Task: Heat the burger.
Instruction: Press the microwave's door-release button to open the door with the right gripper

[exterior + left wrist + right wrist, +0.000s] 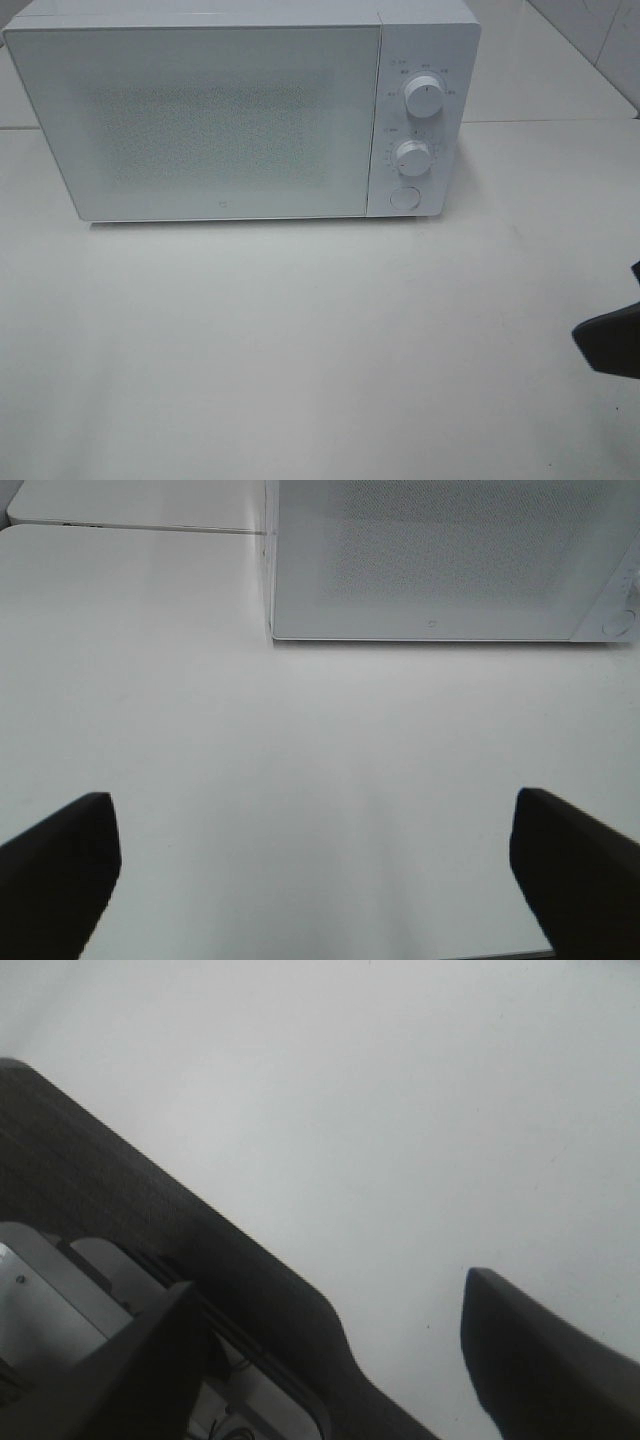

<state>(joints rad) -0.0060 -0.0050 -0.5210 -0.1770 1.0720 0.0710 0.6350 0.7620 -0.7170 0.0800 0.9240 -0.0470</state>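
Now hovering left gripper [310, 800] wide, empty, facing shut microwave [200, 120]; right gripper [330, 1230] likewise wide over table [300, 340]. Not seeing burger; guessing next: pressing door button [403, 197].

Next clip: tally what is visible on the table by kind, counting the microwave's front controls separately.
Microwave: 1
Knobs: 2
Round button: 1
Total: 4

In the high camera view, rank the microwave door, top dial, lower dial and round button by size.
1. microwave door, largest.
2. top dial and lower dial look about alike, unranked.
3. round button, slightly smaller than either.
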